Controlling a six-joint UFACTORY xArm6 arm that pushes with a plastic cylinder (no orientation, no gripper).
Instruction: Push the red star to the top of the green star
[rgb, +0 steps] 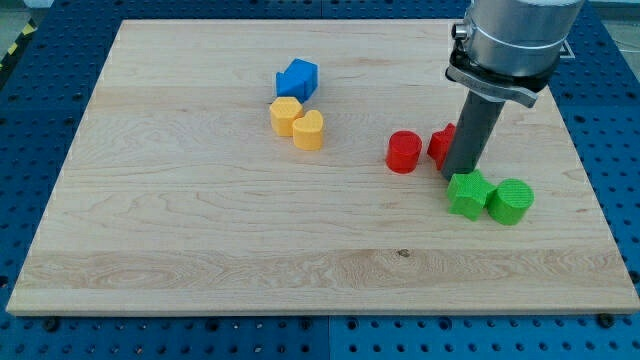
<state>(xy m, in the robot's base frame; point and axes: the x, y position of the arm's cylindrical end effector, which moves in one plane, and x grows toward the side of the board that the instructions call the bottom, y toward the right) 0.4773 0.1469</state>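
Note:
The red star (441, 144) lies right of centre, partly hidden behind my rod. The green star (468, 193) sits just below it, toward the view's bottom. My tip (460, 176) rests between them, against the red star's right side and touching the green star's top edge. The rod rises to the grey arm body at the view's top right.
A red cylinder (404, 152) stands left of the red star. A green cylinder (510, 201) touches the green star's right side. A blue block (297, 78), a yellow block (285, 115) and a yellow heart-like block (309, 130) cluster at upper centre. The wooden board (200, 240) has edges all round.

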